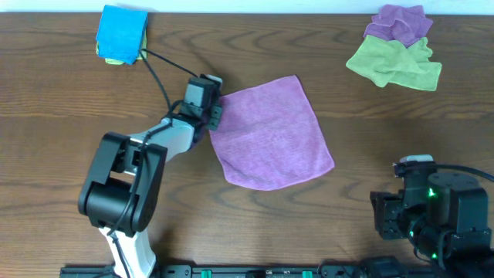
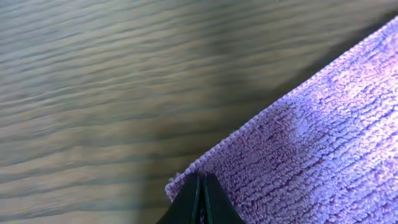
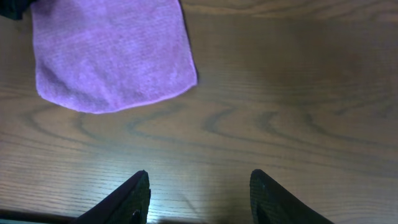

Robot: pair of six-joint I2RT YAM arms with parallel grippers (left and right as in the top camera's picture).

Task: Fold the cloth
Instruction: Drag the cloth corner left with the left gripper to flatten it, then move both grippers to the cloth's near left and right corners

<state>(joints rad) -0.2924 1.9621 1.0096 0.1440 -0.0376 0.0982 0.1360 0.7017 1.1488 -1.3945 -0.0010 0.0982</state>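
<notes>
Blue folded cloth (image 1: 121,35): far-left corner of the wooden desk (image 1: 62,116). Left end effector (image 2: 200,198): pinched closed on the left corner of the lilac square microfibre cloth (image 1: 270,133), which lies flat mid-desk. Crumpled green cloth (image 1: 394,63): far right. Right end effector (image 3: 199,199): spread wide, near-right.

Overhead: shows even, soft light across the table (image 1: 309,216), a blown-out white strip past its far edge and short, faint shadows beside the left arm (image 1: 123,185). Left wrist: blurs the wood into streaks, resolves only the cloth (image 2: 323,143) weave, darkens along its hem. Right wrist: looks dimmer, catches a pale sheen on the wood at the right gripper (image 3: 199,177), softens toward the corners.
</notes>
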